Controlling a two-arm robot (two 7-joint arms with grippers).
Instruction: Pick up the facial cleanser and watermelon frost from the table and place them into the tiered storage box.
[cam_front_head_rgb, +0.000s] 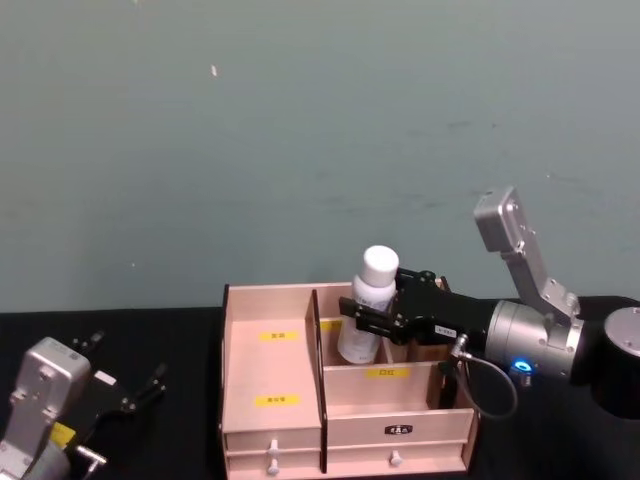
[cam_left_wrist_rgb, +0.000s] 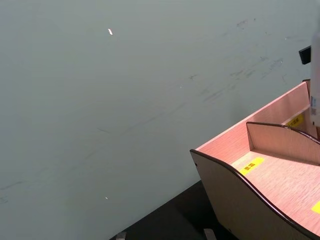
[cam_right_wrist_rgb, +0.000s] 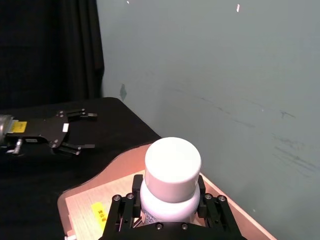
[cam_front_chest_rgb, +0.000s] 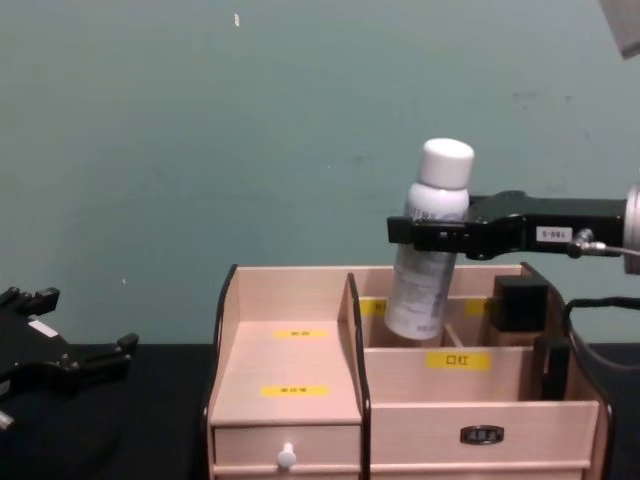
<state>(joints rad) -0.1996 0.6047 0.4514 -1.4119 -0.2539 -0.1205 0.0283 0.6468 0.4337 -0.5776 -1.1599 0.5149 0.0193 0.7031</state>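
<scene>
My right gripper is shut around the neck of a white bottle with a white cap, also seen from above. I cannot tell whether it is the facial cleanser or the watermelon frost; the other one is out of view. The bottle hangs tilted, its lower end dipping into a rear compartment of the tiered storage box, just right of the tall divider. The light wooden box has yellow labels and several drawers. My left gripper rests open on the black table left of the box.
A grey-green wall rises close behind the box. Black tabletop lies between the left gripper and the box. The box's left stepped section holds nothing. A dark curtain hangs at the far left.
</scene>
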